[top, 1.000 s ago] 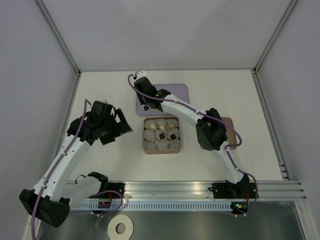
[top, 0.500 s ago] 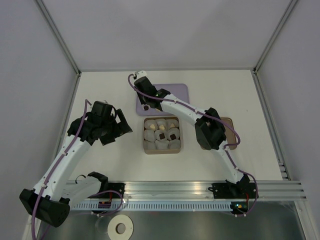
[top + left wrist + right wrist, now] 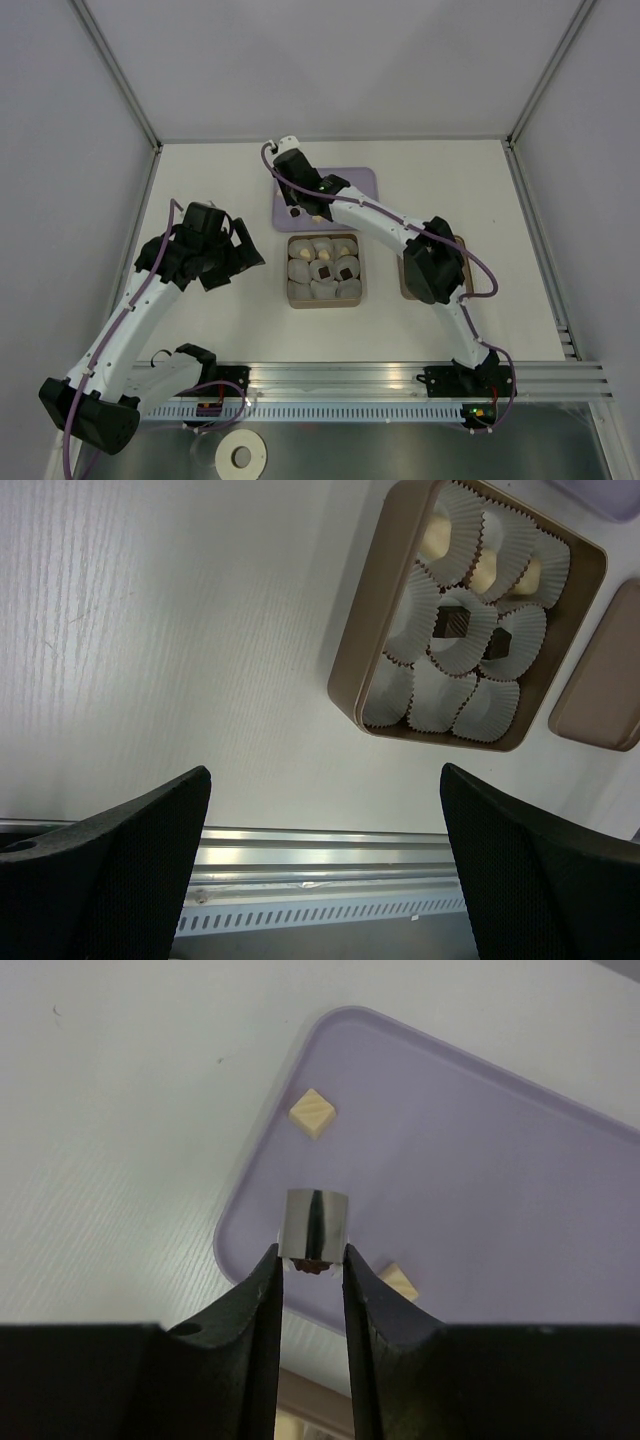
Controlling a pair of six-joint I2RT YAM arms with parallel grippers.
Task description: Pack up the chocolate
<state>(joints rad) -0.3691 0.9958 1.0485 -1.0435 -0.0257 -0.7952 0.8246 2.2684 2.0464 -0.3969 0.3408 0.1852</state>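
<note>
Dark choc piece [image 3: 315, 1228] pinched betw. right gripper [image 3: 312, 1260] fingertips, over corner of purple tray [image 3: 500, 1210]. Two tan pieces [image 3: 311, 1112] lie on tray. Box [image 3: 352, 685] w/ paper cups [image 3: 440, 695] holds two dark pieces [image 3: 455, 623] + pale ones [image 3: 436, 540]. Left gripper [image 3: 322, 780] spread wide, empty, over table [image 3: 150, 630] beside box.

Top cam overhead, sees all. L wrist down on box [image 3: 440, 738]; R wrist close on tray [image 3: 500, 1190].
</note>
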